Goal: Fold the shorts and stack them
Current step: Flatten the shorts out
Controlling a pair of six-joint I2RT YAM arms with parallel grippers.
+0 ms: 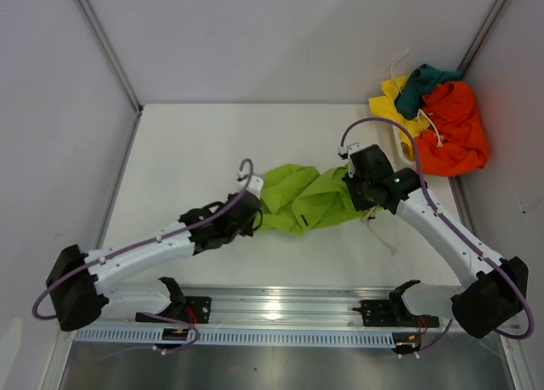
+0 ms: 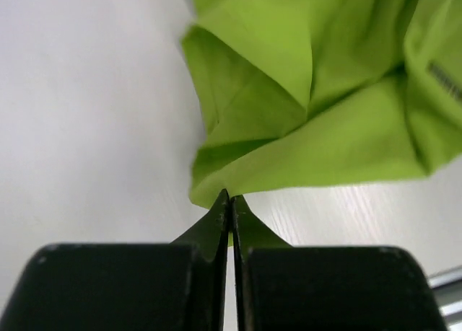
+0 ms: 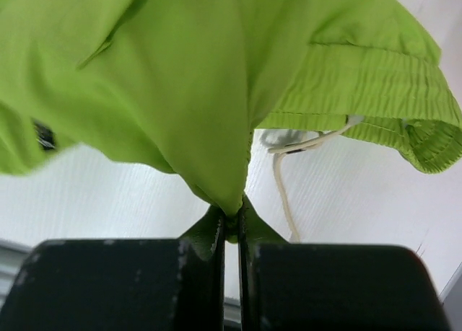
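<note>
White table (image 1: 187,152); lime shorts (image 1: 302,199), drawstring (image 3: 278,179) half-hidden

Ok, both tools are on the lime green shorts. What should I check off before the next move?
1. Is the left tool shut on a corner of the lime green shorts: ok.
2. Is the right tool shut on their cloth: ok.
3. Shorts spread flat: not ok, bunched between the tools.
4. Is the drawstring tucked away: not ok, it trails onto the table.
5. Matching corners gripped: cannot tell.
6. Is the orange pair clear of the work area: ok, heaped far right.
</note>
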